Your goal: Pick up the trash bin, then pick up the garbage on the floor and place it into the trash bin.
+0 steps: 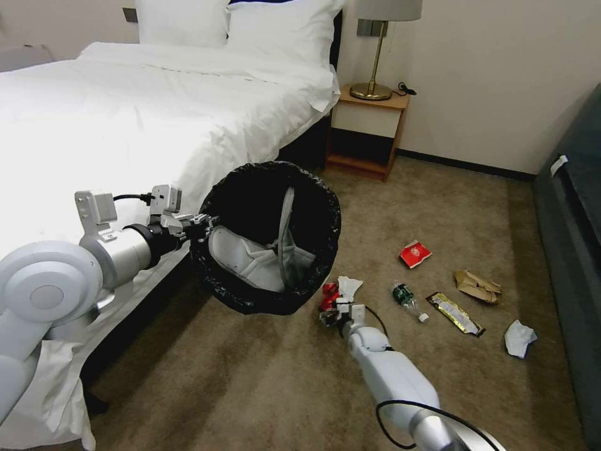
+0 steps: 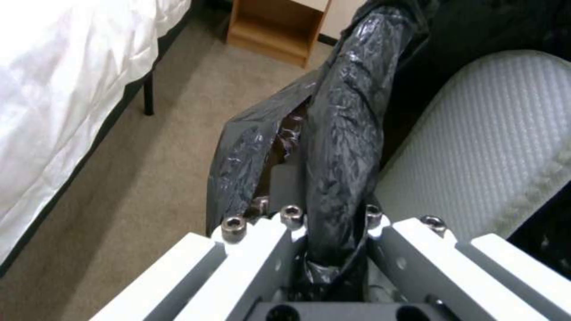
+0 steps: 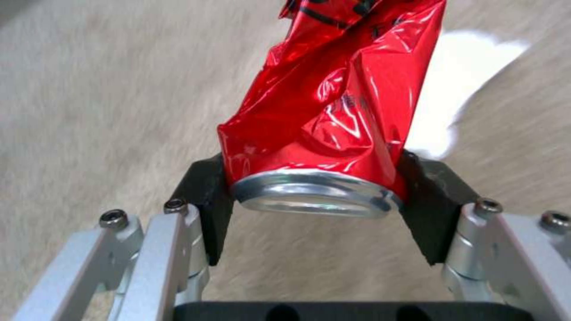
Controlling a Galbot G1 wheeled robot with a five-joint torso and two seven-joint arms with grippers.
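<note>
Red, glossy and crumpled, the crushed can (image 3: 324, 133) sits pinched in the right hand (image 1: 330, 308), just beside the trash bin (image 1: 269, 238). Crinkly black liner covers the bin's rim, clamped by the left hand (image 1: 201, 225); white slippers (image 1: 263, 260) lie inside.

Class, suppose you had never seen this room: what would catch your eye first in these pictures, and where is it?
Probably the trash bin, held up beside the bed by the left pincer clamped on its black-bagged rim, with a white slipper inside. Next, the crushed red can gripped in the right pincer just below the bin, with litter scattered on the floor beyond.
</note>
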